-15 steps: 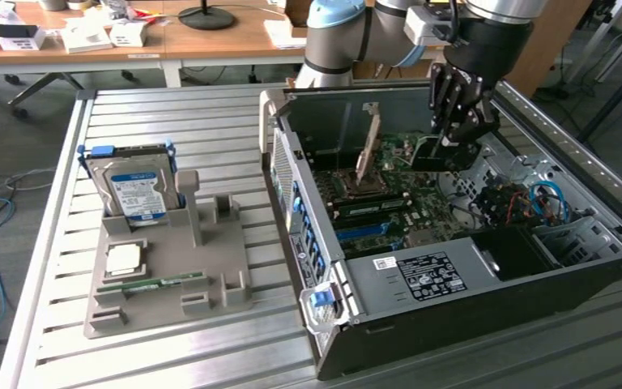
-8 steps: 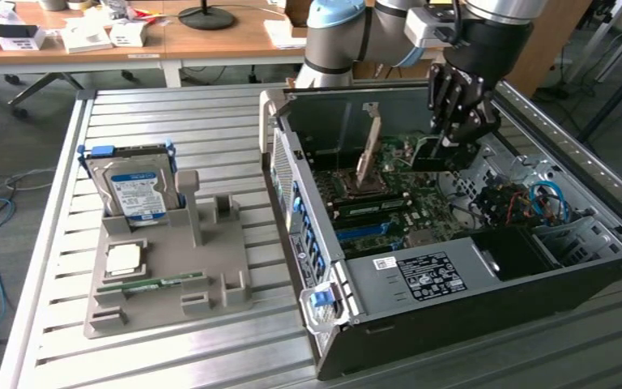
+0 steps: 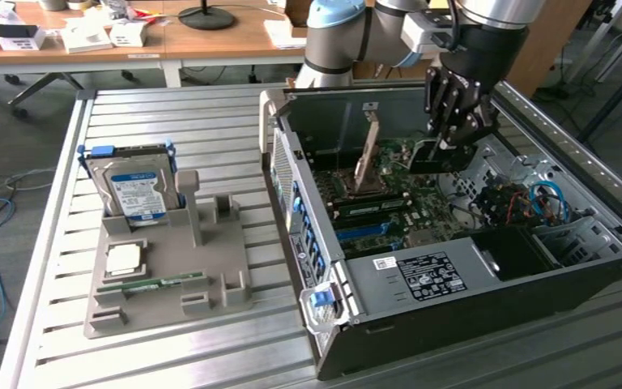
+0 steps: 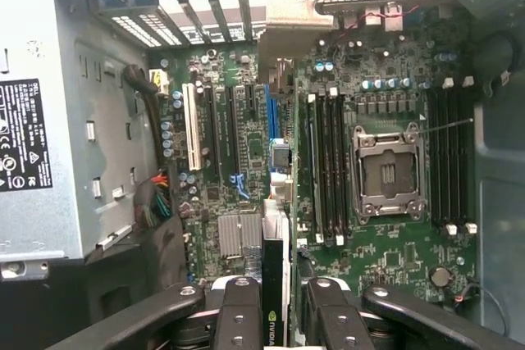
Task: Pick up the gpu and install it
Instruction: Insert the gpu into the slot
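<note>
My gripper (image 3: pixel 453 139) hangs inside the open computer case (image 3: pixel 289 203), above the motherboard (image 3: pixel 381 186). It is shut on the gpu (image 3: pixel 436 156), a thin dark card held upright on edge. In the wrist view the gpu (image 4: pixel 275 284) shows edge-on with a green logo, clamped between the two black fingers (image 4: pixel 238 317) of the gripper (image 4: pixel 279 321). Its lower edge hovers above the motherboard (image 4: pixel 394 260), roughly in line with the long expansion slots (image 4: pixel 217 133) and the blue slot (image 4: pixel 269 112). The card is apart from the slots.
A CPU socket (image 4: pixel 385 174) and memory slots (image 4: pixel 328 161) lie beside the expansion slots. A tan piece (image 3: pixel 368 158) stands upright on the board. The power supply (image 3: pixel 430 275) fills the case's near end. Outside, a grey fixture (image 3: pixel 165 267) holds a hard drive (image 3: pixel 133 190) and a green memory stick (image 3: pixel 165 284).
</note>
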Robot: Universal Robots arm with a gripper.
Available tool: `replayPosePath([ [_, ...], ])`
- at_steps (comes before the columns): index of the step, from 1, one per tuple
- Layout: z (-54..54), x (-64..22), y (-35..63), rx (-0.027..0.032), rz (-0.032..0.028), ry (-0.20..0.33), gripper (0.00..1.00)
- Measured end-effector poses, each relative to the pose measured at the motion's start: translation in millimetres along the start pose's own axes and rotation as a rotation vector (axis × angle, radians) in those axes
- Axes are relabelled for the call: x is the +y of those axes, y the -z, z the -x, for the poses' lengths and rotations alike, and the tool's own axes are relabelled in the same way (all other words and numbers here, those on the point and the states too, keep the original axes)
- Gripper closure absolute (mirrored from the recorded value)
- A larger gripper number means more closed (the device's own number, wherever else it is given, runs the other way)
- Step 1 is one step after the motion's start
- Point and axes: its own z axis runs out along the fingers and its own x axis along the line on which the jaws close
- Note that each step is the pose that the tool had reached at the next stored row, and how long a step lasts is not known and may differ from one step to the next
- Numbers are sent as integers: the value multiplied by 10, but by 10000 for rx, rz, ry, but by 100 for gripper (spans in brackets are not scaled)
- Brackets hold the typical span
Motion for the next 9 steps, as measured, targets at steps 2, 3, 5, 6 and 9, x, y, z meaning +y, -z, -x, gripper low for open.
replayPosePath([
  [2, -1, 16, -14, -18, -13, 29, 74],
  [3, -2, 22, -19, -27, -18, 44, 74],
  [5, -2, 26, -26, -33, -24, 71, 74],
  [6, -2, 27, -29, -36, -25, 78, 74],
  [9, -2, 29, -37, -101, -21, 80, 74],
])
